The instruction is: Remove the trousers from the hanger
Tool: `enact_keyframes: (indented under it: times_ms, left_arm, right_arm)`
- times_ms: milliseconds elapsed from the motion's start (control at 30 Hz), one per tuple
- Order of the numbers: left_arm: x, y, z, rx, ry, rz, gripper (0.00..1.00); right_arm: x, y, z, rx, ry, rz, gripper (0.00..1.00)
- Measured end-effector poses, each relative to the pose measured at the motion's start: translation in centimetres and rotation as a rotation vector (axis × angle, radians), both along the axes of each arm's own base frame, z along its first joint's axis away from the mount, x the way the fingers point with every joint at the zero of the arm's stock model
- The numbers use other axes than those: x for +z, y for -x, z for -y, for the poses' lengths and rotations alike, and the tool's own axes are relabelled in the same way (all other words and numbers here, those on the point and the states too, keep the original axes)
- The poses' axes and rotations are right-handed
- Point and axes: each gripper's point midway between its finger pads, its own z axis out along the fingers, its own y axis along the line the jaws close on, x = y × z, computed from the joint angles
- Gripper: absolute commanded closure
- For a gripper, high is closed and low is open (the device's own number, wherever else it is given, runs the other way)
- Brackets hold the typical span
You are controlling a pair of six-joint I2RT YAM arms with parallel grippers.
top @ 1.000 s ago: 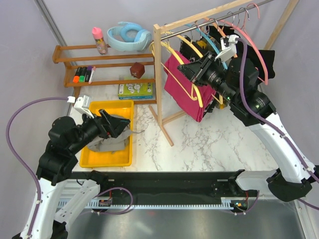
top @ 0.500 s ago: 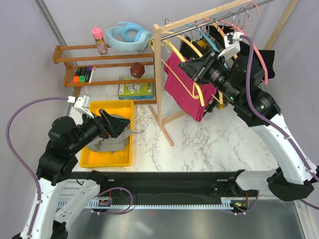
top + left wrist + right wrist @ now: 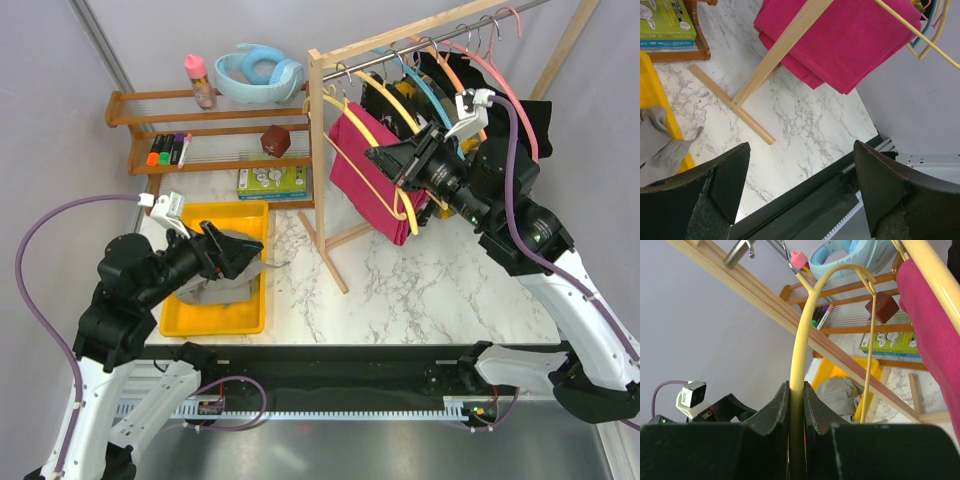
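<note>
Magenta trousers (image 3: 368,190) (image 3: 840,45) (image 3: 932,330) hang folded over a yellow hanger (image 3: 372,128) (image 3: 800,335) on the clothes rack's rail (image 3: 420,42). My right gripper (image 3: 386,160) (image 3: 796,387) is shut on the curved arm of another, empty yellow hanger, right beside the magenta cloth. Dark trousers (image 3: 385,98) hang on further hangers behind it. Grey trousers (image 3: 222,288) (image 3: 660,147) (image 3: 840,390) lie in the yellow bin (image 3: 215,213). My left gripper (image 3: 243,255) (image 3: 801,150) hovers open over the bin's right side, holding nothing.
The rack's wooden post and foot (image 3: 330,255) (image 3: 780,50) stand between the bin and the magenta cloth. Blue, orange and pink hangers (image 3: 500,75) crowd the rail. A wooden shelf (image 3: 215,130) at the back left holds markers, a pink bottle, a red cube and a green box (image 3: 272,181).
My right gripper has drawn the empty yellow hanger slightly down and toward the near side, and the wrist has swung right. The left arm has not moved.
</note>
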Motion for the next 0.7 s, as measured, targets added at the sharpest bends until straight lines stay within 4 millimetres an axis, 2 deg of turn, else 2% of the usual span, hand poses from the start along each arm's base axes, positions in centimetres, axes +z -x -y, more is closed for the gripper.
enact_keyframes:
  times_ms: [267,367,433,567,700]
  left_arm:
    - [0.1,0.0,0.7,-0.037,0.006,-0.003,0.10]
    - [-0.1,-0.3,0.8,-0.040,0.005,-0.009,0.09]
    - [-0.3,-0.3,0.8,-0.042,0.003,-0.015,0.09]
    - [-0.5,-0.3,1.3,-0.071,0.007,-0.024,0.09]
    - [-0.6,-0.6,2.5,-0.137,0.017,-0.044,0.10]
  right_arm:
    - [-1.3,1.4,0.0,0.034,-0.015,0.031,0.98]
    - [-1.6,1.8,-0.1,0.050,-0.022,0.056,0.84]
    - [-1.9,1.9,-0.2,0.056,-0.025,0.069,0.78]
    - [-2.7,2.1,-0.6,0.081,-0.013,0.077,0.57]
    - [-4.2,2.4,-1.1,0.114,0.029,0.061,0.47]
